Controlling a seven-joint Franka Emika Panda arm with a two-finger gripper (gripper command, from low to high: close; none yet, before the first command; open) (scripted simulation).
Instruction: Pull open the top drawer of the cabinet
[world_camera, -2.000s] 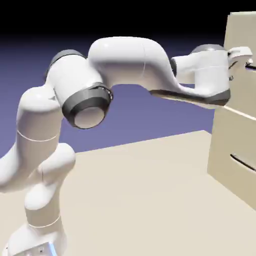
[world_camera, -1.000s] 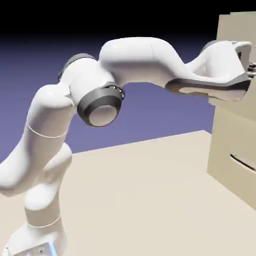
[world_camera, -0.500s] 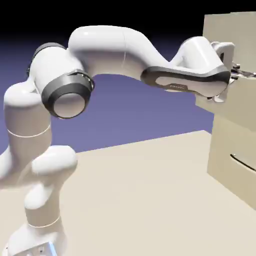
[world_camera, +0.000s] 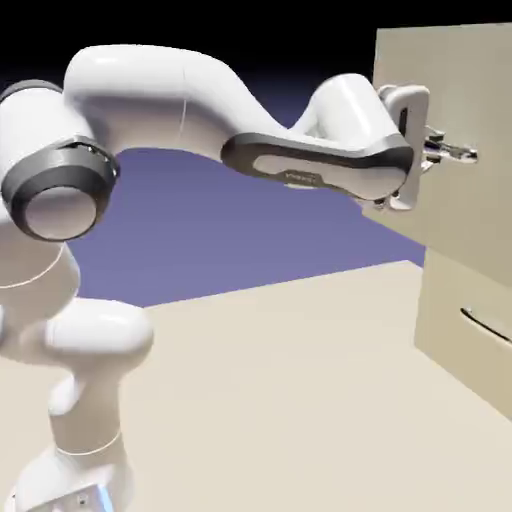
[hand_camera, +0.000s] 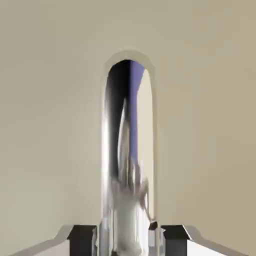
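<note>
The cabinet (world_camera: 470, 300), a plain matte beige box, stands on the surface (world_camera: 300, 400) at my 3 o'clock. Its top drawer (world_camera: 450, 110) juts toward me, flat-fronted. My fingers (world_camera: 440, 152) are clamped on its shiny curved bar handle (hand_camera: 127, 150), dead ahead.

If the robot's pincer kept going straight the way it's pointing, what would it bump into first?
The pincer is shut on the shiny handle, so straight ahead it would most likely push into the beige front of the top drawer right behind it.
</note>
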